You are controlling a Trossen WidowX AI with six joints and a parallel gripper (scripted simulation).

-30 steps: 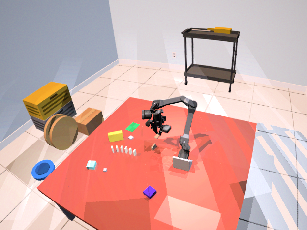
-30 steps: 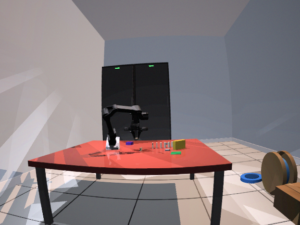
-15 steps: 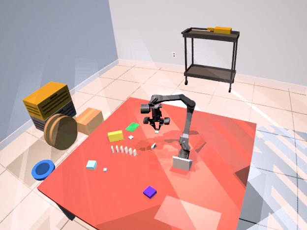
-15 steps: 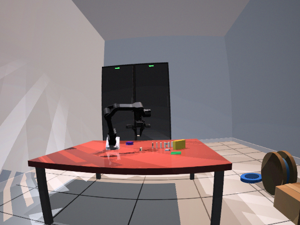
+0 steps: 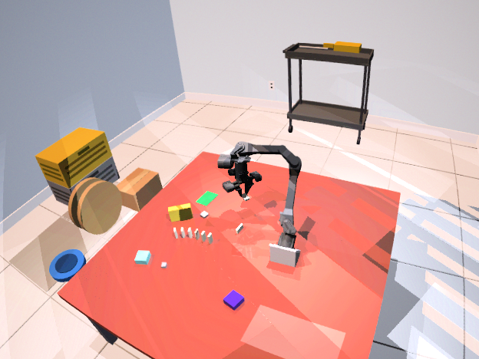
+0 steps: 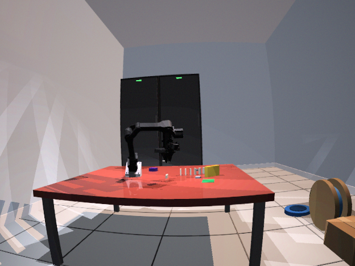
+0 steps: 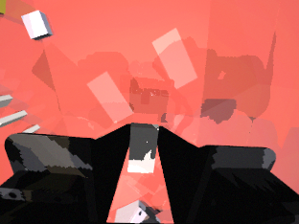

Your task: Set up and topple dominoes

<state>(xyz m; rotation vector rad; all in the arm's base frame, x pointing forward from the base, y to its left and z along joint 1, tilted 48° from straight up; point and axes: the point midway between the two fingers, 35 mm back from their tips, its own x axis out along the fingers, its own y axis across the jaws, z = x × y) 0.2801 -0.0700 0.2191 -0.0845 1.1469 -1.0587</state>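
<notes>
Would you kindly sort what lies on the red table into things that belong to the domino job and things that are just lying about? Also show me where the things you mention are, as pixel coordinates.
Belong to the job:
- six standing dominoes (image 5: 189, 232) (image 6: 190, 171)
- domino in the claw (image 5: 246, 198) (image 7: 142, 153)
- loose domino (image 5: 239, 228) (image 6: 166, 175)

Just lying about:
- yellow block (image 5: 174, 213) (image 6: 211, 170)
- green sheet (image 5: 206, 198) (image 6: 207, 181)
- purple block (image 5: 233, 299) (image 6: 153, 169)
- pale blue block (image 5: 142, 257)
- two small pale blocks (image 5: 204, 214)

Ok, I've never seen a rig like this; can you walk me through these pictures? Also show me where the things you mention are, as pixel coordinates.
One dark robot arm (image 5: 291, 189) (image 6: 130, 145) stands on a red table (image 5: 328, 270) (image 6: 155, 197). The top view looks down from above, the exterior view from one side, the wrist view past the gripper's own fingers. Its gripper (image 5: 246, 195) (image 6: 169, 161) (image 7: 144, 129) is closed on a white domino (image 5: 246, 198) (image 7: 141, 166), held above the table. Below are a row of six standing dominoes (image 5: 189, 232), a separate domino (image 5: 239, 228) (image 6: 166, 175), and yellow, green, purple and pale blocks or patches.
</notes>
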